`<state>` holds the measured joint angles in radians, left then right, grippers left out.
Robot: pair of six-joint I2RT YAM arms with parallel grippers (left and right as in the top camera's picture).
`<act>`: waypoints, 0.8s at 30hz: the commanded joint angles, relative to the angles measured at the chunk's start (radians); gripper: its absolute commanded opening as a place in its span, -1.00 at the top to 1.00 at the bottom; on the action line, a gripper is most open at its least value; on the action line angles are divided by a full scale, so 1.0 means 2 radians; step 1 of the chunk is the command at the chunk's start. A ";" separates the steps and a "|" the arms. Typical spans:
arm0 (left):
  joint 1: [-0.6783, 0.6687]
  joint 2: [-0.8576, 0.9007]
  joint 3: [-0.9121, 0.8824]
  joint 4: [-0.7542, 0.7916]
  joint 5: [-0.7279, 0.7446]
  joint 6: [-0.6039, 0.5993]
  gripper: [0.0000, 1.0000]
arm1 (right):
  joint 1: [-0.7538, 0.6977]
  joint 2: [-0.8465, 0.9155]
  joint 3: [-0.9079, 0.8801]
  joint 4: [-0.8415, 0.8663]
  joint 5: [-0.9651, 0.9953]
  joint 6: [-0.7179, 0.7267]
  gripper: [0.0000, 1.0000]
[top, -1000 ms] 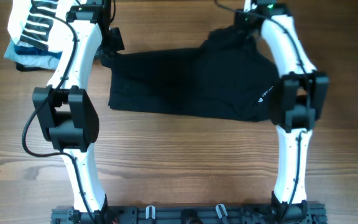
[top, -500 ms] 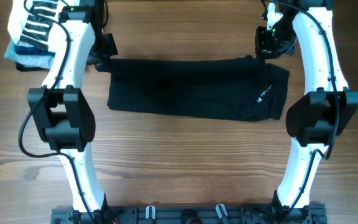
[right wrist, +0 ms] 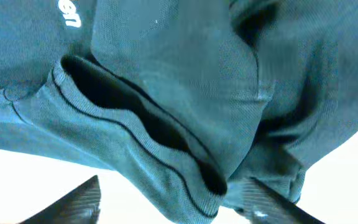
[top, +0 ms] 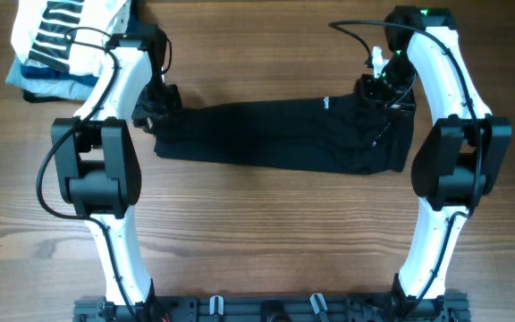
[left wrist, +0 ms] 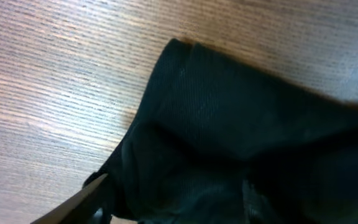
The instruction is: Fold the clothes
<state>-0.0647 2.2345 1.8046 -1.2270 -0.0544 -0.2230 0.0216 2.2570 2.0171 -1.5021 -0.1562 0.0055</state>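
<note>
The clothes (top: 275, 139), a black T-shirt, lie folded into a long band across the middle of the wooden table. A small white mark (top: 325, 103) shows near its far edge. My left gripper (top: 156, 100) is at the band's far left corner. In the left wrist view it (left wrist: 176, 186) stands open over slack black cloth (left wrist: 241, 124). My right gripper (top: 383, 89) is at the far right corner. In the right wrist view it (right wrist: 171, 186) is open, its fingers wide apart, with a doubled hem (right wrist: 166, 149) lying loose between them.
A pile of other garments sits at the far left corner: a white piece with black stripes (top: 61, 27) over light-blue fabric (top: 47, 82). The arms' base rail (top: 266, 309) runs along the near edge. Bare wood (top: 266, 233) lies in front of the shirt.
Both grippers have gone from shut to open and let go of the shirt's far edge. Both have moved nearer, onto the band's corners. The far edge now lies folded over and the band is narrower.
</note>
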 commanded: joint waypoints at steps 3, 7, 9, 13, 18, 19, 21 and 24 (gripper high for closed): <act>0.003 -0.009 -0.003 -0.017 0.011 0.032 -0.65 | -0.001 -0.003 0.003 0.018 -0.005 -0.024 -0.57; 0.004 -0.006 -0.003 0.027 0.116 0.147 -0.90 | -0.001 -0.004 0.004 0.033 -0.009 -0.030 -0.57; 0.004 -0.003 -0.004 0.034 0.119 0.149 -0.92 | -0.001 -0.004 0.004 0.035 -0.009 -0.030 -0.57; 0.004 0.002 -0.022 0.030 0.119 0.157 -0.83 | -0.001 -0.004 0.004 0.036 -0.009 -0.029 -0.58; 0.004 0.002 -0.101 0.057 0.118 0.164 -0.76 | -0.001 -0.004 0.004 0.044 -0.028 -0.029 -0.57; 0.005 0.002 -0.119 0.068 0.118 0.164 -0.75 | -0.001 -0.004 0.004 0.047 -0.032 -0.029 -0.57; 0.005 0.002 -0.140 0.091 0.114 0.163 -0.60 | -0.001 -0.004 0.004 0.051 -0.036 -0.029 -0.57; 0.005 0.002 -0.184 0.158 0.113 0.159 0.34 | -0.001 -0.004 0.004 0.057 -0.043 -0.027 -0.47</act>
<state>-0.0517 2.1548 1.5585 -0.9905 0.1192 0.0952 0.0216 2.2570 2.0171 -1.3964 -0.2035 -0.0326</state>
